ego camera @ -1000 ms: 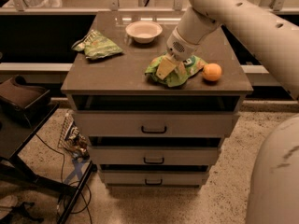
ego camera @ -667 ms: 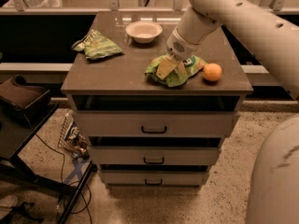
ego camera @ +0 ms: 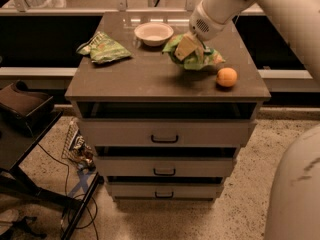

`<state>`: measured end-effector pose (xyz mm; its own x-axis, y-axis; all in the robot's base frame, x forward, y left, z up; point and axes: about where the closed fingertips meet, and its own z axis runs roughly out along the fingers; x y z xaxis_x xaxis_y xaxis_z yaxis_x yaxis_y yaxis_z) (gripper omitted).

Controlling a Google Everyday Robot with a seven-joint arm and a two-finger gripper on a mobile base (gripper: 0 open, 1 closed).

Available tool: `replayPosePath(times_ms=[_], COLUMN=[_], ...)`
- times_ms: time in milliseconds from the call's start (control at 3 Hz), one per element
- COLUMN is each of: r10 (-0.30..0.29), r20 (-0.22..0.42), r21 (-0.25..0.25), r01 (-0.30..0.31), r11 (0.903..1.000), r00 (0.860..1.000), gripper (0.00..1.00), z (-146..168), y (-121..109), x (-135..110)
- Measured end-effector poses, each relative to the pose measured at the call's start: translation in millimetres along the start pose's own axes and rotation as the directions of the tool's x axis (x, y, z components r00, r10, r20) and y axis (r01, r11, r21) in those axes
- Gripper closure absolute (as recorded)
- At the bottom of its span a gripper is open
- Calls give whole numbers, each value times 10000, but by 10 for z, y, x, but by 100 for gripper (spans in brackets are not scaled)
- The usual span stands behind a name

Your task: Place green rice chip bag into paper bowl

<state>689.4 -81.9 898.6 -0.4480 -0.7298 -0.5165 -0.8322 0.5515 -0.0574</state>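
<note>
And it's up! The hand (ego camera: 190, 48) is clamped tight on the green rice chip bag (ego camera: 207, 59), gripping it by its upper part. A second ago that bag was lying flat on the surface (ego camera: 150, 81) just left of the orange (ego camera: 227, 77). Now it hangs clear of the wood, with a dark shadow on the boards beneath it. It has also shifted back and a touch right, so it sits higher in the view, level with the far half of the top. The white arm (ego camera: 222, 4) reaches in from the upper right.

The paper bowl (ego camera: 153, 33) hasn't budged. It sits near the back edge, upright, just to the left of the dangling bag and not touching it. The orange stays put at the right front, and the paler green bag (ego camera: 104, 48) lies unmoved on the left side, well apart from the bowl. Below, the drawers (ego camera: 165, 134) look the same as before.
</note>
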Motion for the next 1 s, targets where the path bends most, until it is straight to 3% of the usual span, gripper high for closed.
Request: replayPosePath(times_ms=[333,667,1000], r10=[-95,-95,-507], r20=[1211,1211,872], r21=[497,497,1090], r01=[35,35,411], r11=[9988,9988,9932], r00=[9926,9926,9949], gripper=[100,100,100], z=[-358,-358,-314], y=[-254,-254,-326], x=[-235,-235,-402])
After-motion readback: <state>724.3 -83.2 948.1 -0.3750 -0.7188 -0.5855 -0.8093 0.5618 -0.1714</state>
